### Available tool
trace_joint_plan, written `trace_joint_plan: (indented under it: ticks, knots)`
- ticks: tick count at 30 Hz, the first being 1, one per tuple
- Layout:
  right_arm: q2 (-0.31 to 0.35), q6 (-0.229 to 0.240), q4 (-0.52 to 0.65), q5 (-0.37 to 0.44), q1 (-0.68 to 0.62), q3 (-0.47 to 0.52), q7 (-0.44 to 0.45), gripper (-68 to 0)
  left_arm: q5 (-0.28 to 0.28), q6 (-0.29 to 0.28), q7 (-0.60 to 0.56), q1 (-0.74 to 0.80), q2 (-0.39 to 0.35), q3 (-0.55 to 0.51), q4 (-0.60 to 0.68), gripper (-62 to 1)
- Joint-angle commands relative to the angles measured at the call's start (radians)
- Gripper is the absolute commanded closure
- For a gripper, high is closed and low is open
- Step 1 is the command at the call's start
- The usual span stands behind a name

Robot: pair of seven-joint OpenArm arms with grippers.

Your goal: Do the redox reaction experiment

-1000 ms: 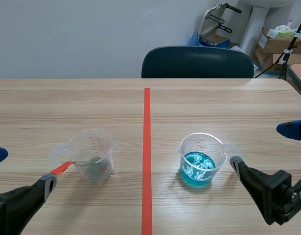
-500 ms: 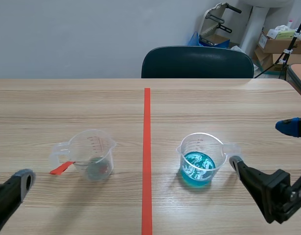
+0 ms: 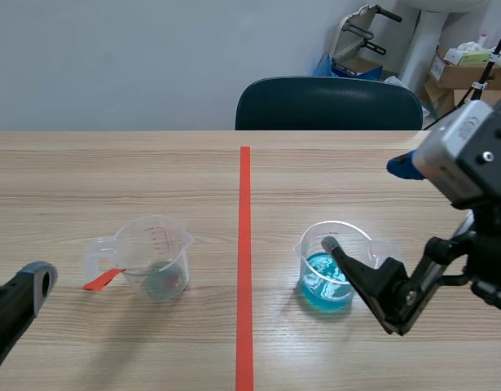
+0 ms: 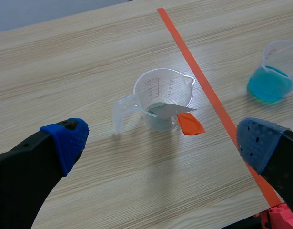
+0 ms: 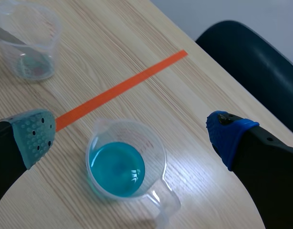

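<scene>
A clear beaker (image 3: 156,257) left of the tape line holds a small grey-green residue. A metal spatula with an orange handle (image 3: 103,279) leans in it, seen in the left wrist view as spatula (image 4: 186,121) in beaker (image 4: 163,98). A second clear beaker (image 3: 331,269) right of the line holds blue liquid (image 5: 116,168). My right gripper (image 5: 132,133) is open and hangs above this beaker, one finger on each side. My left gripper (image 4: 163,140) is open, back from the left beaker and above the table; only one of its fingertips (image 3: 37,281) shows in the scene view.
An orange-red tape line (image 3: 244,261) runs down the middle of the wooden table. A dark chair (image 3: 327,104) stands behind the far edge, with cardboard boxes (image 3: 466,69) at the back right. Bare wood surrounds both beakers.
My right arm has risen and swung in toward the middle, so its open fingers now straddle the blue beaker from above. My left gripper has drawn back from the spatula handle toward the left.
</scene>
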Motion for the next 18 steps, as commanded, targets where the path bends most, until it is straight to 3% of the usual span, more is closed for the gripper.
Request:
trace_joint_plan:
  ticks: [1,8,18]
  knots:
    - [0.005,-0.005,0.014,-0.025,0.038,-0.024,0.019,-67.9,-0.003,-0.002,-0.017,-0.003,0.008,0.005,0.017,-62.3]
    - [0.005,0.047,0.013,-0.166,0.174,-0.194,0.019,-67.9,-0.003,-0.002,-0.017,-0.003,0.008,0.005,0.017,-62.3]
    - [0.005,0.046,-0.085,-0.267,0.352,-0.451,0.063,-67.9,-0.003,-0.002,-0.017,-0.003,0.008,0.005,0.017,-62.3]
